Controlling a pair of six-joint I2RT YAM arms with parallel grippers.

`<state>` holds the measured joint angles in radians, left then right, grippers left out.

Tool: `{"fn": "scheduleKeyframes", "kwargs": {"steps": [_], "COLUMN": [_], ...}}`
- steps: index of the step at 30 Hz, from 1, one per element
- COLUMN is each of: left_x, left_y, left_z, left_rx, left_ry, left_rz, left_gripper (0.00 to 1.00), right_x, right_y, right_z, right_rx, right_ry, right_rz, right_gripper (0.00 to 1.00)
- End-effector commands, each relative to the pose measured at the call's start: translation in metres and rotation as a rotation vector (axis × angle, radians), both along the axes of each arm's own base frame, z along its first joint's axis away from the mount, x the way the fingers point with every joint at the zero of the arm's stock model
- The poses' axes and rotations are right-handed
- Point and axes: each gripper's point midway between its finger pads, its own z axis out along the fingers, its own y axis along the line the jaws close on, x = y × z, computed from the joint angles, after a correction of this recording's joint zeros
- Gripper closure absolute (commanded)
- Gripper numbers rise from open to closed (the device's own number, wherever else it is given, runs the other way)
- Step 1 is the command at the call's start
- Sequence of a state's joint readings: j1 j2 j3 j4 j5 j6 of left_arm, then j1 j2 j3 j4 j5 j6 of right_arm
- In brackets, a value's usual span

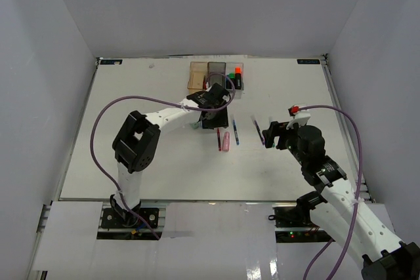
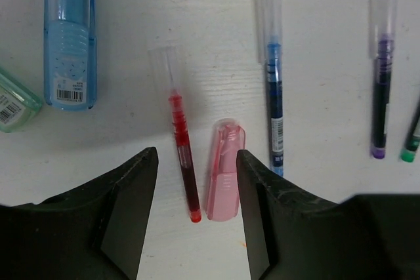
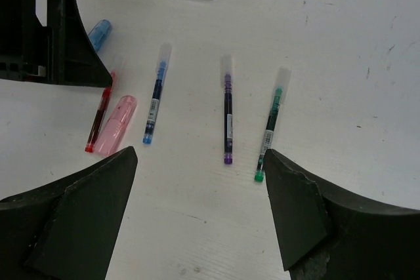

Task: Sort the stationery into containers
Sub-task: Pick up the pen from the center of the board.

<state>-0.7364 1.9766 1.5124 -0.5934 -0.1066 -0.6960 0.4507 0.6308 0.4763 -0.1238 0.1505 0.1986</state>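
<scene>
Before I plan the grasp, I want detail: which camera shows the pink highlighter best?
Left wrist: the pink highlighter lies large and close, mid-frame, beside the red pen. Right wrist shows it smaller, at the left. Top external shows only a tiny pink sliver.

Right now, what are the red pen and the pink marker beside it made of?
The red pen looks like clear, glossy plastic: red ink shows through its barrel, and its cap is see-through. The pink marker seems to be tinted, translucent plastic, smooth with a soft shine along its ridges.
</scene>
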Motion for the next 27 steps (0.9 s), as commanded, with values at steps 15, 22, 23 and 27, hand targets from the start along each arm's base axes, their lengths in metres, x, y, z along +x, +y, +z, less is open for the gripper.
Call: {"fn": "scheduleKeyframes", "kwargs": {"steps": [15,22,23,27], "left_x": [-0.016,-0.019,-0.016,0.012], "left_y": [0.008,0.015,0.015,0.017], "left_z": [-0.053,-0.044,-0.035,0.012], "left_rx": [0.140,0.166,0.158,0.139], "left_ry": [0.058,0.041,0.021,-0.088], "left_rz": [0.088,0.075,0.072,0.043], "left_gripper": [0.59,0.80,0.81,0.83], "right_x": [0.003,0.003,0.003,0.003], "right_y": [-0.001,-0.002,-0.002,-0.001], "right_z": [0.010,0.010,0.011,0.009], "right_rx": [0.019,0.019,0.018,0.018], "right_ry": [-0.048,-0.049,-0.051,-0.046], "right_rz": [-0.009,-0.011,-0.010,-0.009], "right_gripper": [0.16,0.16,0.16,0.16]}}
